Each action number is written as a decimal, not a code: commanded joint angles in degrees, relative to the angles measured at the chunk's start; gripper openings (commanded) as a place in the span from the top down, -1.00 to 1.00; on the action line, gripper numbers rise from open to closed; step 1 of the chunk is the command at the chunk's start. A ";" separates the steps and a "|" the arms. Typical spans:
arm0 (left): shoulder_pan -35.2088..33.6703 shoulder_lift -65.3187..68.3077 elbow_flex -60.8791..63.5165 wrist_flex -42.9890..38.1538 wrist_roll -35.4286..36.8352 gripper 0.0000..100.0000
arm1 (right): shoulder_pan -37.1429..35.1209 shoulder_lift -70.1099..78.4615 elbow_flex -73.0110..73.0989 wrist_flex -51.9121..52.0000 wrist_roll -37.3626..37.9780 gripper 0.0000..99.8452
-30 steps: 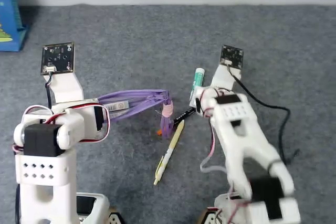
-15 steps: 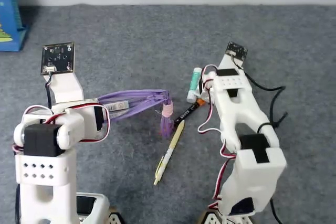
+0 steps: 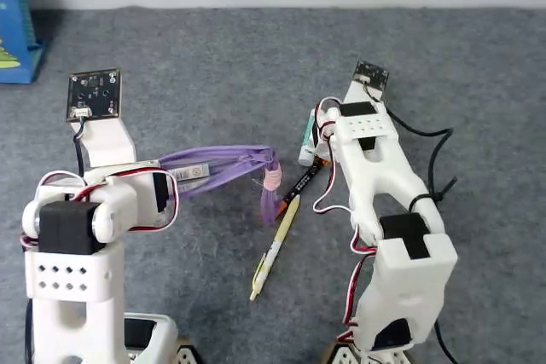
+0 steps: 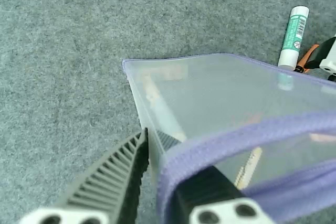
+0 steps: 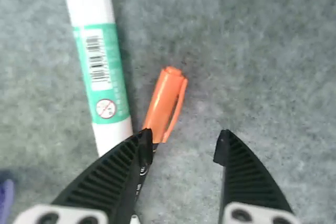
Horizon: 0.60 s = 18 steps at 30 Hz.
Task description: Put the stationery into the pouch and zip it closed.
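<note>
A clear pouch with purple edging (image 3: 217, 166) (image 4: 220, 103) hangs off the mat with my left gripper (image 3: 168, 183) (image 4: 157, 182) shut on its near end. A light-coloured pen shows through the pouch wall. My right gripper (image 3: 317, 153) (image 5: 181, 145) stands open low over a black pen with an orange cap (image 3: 300, 183) (image 5: 165, 103), and one finger (image 5: 121, 177) covers the pen's barrel. A green-and-white glue stick (image 3: 304, 144) (image 5: 100, 72) (image 4: 292, 32) lies right beside the orange cap. A yellow pen (image 3: 275, 249) lies on the mat just past the pouch's far end.
A grey felt mat (image 3: 213, 66) covers the table. A blue box (image 3: 15, 36) stands at the far left edge. The right arm's black cable (image 3: 435, 155) loops beside that arm. Open mat lies toward the back.
The right arm has swung from leaning right to lying straight, and its gripper has opened over the pen. The black pen has turned more diagonal and the glue stick sits slightly further left.
</note>
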<state>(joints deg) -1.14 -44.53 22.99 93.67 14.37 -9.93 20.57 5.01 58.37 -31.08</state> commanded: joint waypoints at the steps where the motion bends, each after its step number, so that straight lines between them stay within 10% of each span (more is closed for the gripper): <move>1: 0.35 0.26 0.04 -0.09 0.62 0.97 | -0.31 -3.65 -2.90 -1.45 -0.26 0.58; 13: 0.26 0.26 0.04 0.00 0.62 0.97 | 0.04 9.63 -11.34 -0.84 0.70 0.59; 18: 0.18 0.26 0.04 0.00 0.53 0.97 | 0.57 10.77 -13.63 4.62 1.23 0.99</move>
<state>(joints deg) -1.14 -44.53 22.99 93.67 14.46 -9.23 31.21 -6.07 60.66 -30.46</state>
